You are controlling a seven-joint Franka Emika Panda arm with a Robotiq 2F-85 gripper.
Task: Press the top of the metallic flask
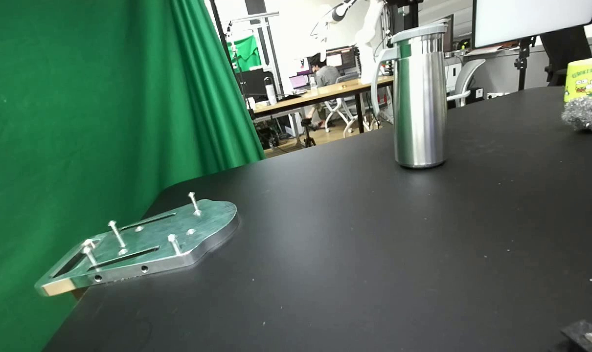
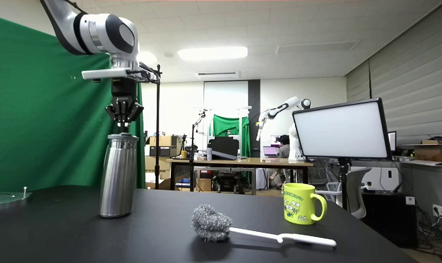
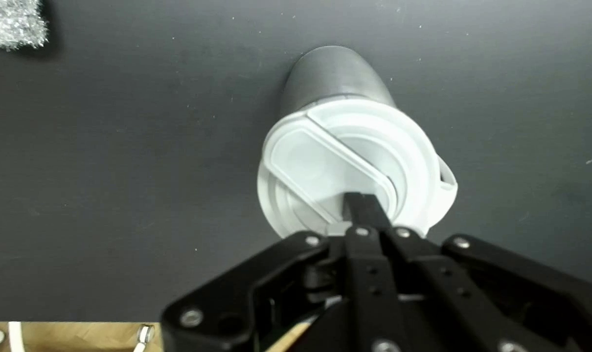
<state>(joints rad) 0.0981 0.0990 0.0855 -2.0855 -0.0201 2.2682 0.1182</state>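
A green curtain (image 2: pixel 31 120) hangs at the left, behind a black table (image 2: pixel 162 233). A white robot arm (image 2: pixel 106 34) reaches in from the left, high over the tabletop, and bends downward. Directly below it, on the table's left side, a brushed-steel flask (image 2: pixel 118 179) stands upright, long axis vertical. The black gripper (image 2: pixel 122 128) points down in line with that axis, its fingers together, no gap visible. Beneath is the pale grey lid (image 3: pixel 369 132), crossed by a slanting lever-like strip (image 3: pixel 320 166); the fingertips (image 3: pixel 362 210) lie over the strip's end nearer the handle (image 3: pixel 445 195). Whether they touch, I cannot tell. I judge the press needs a straight downward push; sideways drift could tip the flask.
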